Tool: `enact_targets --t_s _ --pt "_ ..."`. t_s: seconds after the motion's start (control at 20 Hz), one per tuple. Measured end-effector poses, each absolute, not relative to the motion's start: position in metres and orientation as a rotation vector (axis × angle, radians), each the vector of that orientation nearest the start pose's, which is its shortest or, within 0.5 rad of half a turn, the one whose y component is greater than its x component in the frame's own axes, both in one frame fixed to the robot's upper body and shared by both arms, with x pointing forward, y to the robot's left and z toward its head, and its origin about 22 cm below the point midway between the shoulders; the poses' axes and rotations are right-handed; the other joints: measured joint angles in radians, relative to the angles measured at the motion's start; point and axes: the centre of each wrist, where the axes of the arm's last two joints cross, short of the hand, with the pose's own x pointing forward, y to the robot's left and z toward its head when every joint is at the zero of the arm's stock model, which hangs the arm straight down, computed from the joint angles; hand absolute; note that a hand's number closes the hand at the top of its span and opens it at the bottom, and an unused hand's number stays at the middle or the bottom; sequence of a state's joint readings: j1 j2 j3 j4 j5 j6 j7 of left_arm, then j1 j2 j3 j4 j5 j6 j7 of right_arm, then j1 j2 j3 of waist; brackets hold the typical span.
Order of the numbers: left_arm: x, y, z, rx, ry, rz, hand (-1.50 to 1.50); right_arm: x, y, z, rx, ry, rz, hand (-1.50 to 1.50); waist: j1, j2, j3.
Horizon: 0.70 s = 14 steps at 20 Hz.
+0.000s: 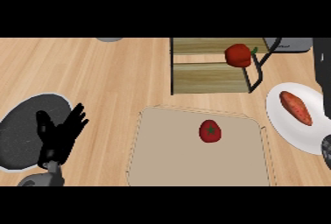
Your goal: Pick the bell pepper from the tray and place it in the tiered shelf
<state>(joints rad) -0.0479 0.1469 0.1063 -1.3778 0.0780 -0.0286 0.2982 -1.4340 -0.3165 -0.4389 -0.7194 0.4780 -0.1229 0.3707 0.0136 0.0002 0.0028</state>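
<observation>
A red bell pepper [238,55] with a green stem lies on the wooden tiered shelf [210,78] at the back, near its right side, and no hand is touching it. On the beige tray [168,153] in the middle sits a second round red vegetable [210,131] with a green star-shaped top. My left hand [59,133] rests open at the left, fingers up, well away from the tray. Only a black part of my right hand [322,65] shows at the right edge, to the right of the shelf and apart from the pepper.
A white plate [284,120] holding a sweet potato [296,107] stands right of the tray. A dark round plate [22,131] with a pale rim lies under my left hand. A black part of my right arm [326,151] overlaps the white plate's edge.
</observation>
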Motion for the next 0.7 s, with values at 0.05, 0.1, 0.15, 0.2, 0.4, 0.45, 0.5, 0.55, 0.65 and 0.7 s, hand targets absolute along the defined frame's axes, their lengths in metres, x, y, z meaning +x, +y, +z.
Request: enact_targets --t_s 0.05,0.1,0.15,0.2,0.4,0.45,0.5,0.55,0.65,0.7 --pt "0.251 0.29 -0.024 0.094 -1.134 0.036 0.0 0.452 -0.209 0.349 -0.503 -1.754 0.024 -1.5 -0.001 0.0 0.0" --pt "0.25 0.289 -0.023 0.09 -1.134 0.033 0.0 0.451 -0.218 0.351 -0.511 -1.762 -0.014 -1.5 -0.001 0.0 0.0" --pt "0.25 0.292 -0.025 0.093 -1.135 0.034 0.0 0.45 -0.223 0.35 -0.515 -1.764 -0.049 -1.5 -0.003 -0.001 0.0" --pt "0.252 0.293 -0.023 0.092 -1.135 0.034 0.0 0.449 -0.228 0.354 -0.534 -1.769 -0.081 -1.5 -0.003 0.0 0.0" --pt "0.25 0.29 -0.022 0.094 -1.128 0.035 0.0 0.441 -0.261 0.365 -0.628 -1.753 -0.204 -1.5 -0.005 0.0 -0.001" --pt "0.25 0.29 -0.022 0.091 -1.133 0.036 0.0 0.439 -0.271 0.368 -0.642 -1.749 -0.248 -1.5 -0.004 0.0 -0.001" --pt "0.25 0.29 -0.022 0.093 -1.131 0.039 0.0 0.437 -0.281 0.372 -0.654 -1.742 -0.287 -1.5 -0.005 0.0 -0.001" --pt "0.25 0.294 -0.022 0.092 -1.129 0.041 0.0 0.433 -0.293 0.37 -0.656 -1.739 -0.321 -1.5 -0.009 -0.001 -0.001" --pt "0.251 0.295 -0.023 0.097 -1.125 0.047 0.0 0.426 -0.316 0.372 -0.664 -1.726 -0.381 -1.5 -0.012 -0.002 0.0" --pt "0.248 0.299 -0.023 0.096 -1.131 0.046 0.0 0.421 -0.327 0.371 -0.666 -1.717 -0.404 -1.5 -0.015 -0.003 0.0"
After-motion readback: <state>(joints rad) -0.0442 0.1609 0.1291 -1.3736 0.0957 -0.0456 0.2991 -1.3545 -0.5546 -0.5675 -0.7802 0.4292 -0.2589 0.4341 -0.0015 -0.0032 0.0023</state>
